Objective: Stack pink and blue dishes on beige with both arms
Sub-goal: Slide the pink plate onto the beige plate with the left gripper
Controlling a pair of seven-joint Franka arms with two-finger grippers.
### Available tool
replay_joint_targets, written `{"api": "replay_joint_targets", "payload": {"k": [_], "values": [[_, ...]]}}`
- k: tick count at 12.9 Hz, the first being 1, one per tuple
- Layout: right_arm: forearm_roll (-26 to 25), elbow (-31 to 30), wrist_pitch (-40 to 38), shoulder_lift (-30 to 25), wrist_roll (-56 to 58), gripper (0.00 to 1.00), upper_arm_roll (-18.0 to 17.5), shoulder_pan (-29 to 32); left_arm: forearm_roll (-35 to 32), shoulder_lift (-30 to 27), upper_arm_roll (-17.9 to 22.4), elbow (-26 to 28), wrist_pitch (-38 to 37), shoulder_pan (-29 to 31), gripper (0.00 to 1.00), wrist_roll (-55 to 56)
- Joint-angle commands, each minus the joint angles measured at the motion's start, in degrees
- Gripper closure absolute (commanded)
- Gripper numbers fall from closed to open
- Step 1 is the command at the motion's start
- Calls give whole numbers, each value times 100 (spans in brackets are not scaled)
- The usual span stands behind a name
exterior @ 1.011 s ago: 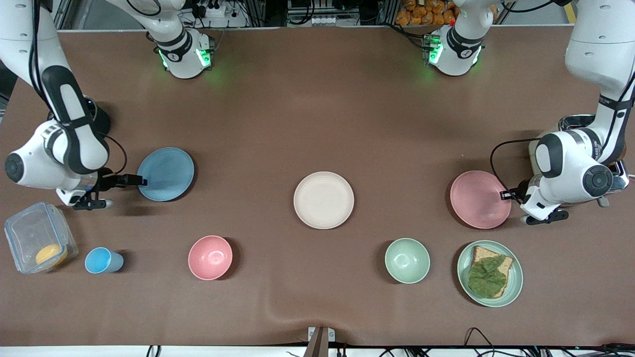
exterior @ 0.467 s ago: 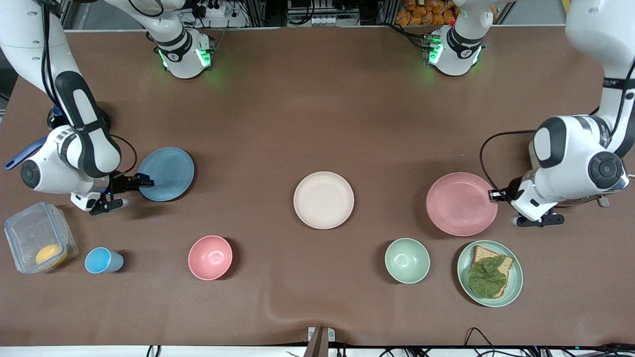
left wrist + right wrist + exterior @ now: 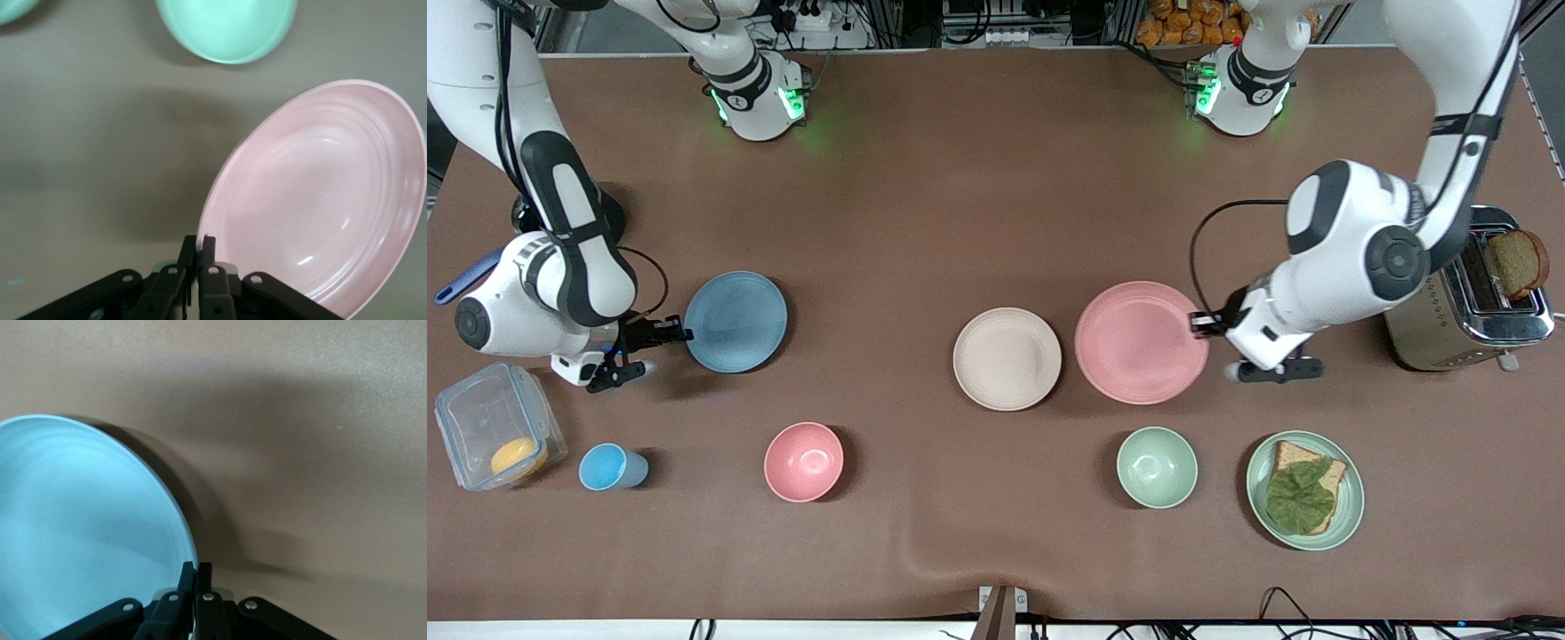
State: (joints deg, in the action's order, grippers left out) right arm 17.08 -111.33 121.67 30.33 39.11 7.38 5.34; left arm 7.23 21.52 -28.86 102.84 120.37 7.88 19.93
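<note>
**Both plates held by the rim, pink one nearly at the beige**

The left claw (image 3: 1199,324) is clamped on the rim of the pink plate (image 3: 1141,342), pinching the edge at the side toward the left arm's end of the tabletop (image 3: 996,196). The plate hangs in the air just beside the beige plate (image 3: 1007,358), which lies flat at the middle of the tabletop; the shadow under the pink plate in the left wrist view shows it is clear of the surface. In that view the fingers (image 3: 208,263) are pressed together on the thin rim of the pink plate (image 3: 320,200), with the pale green bowl (image 3: 227,27) below.

The right claw (image 3: 678,332) is likewise closed on the rim of the blue plate (image 3: 735,321), over the right arm's end of the tabletop. The right wrist view shows the blue plate (image 3: 87,527) casting a shadow, but it is still at table height.

Both plates appear light, stiff and matte, so an edge pinch carries them, but held at one point they will likely droop or swing. The shallow rim is the only practical place to take hold. Lowering each plate level and centred over the beige one should keep the stack from sliding.
</note>
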Motion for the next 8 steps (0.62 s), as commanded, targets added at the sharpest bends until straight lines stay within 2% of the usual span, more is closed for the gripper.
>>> {"api": "replay_joint_targets", "payload": {"k": [1, 8], "values": [[6, 452, -519, 87, 27, 100, 44, -42, 217, 352, -76, -54, 564, -399, 100, 360], [-267, 1305, -1592, 87, -200, 100, 53, -51, 24, 1327, 21, -89, 2051, -1289, 100, 1118]]}}
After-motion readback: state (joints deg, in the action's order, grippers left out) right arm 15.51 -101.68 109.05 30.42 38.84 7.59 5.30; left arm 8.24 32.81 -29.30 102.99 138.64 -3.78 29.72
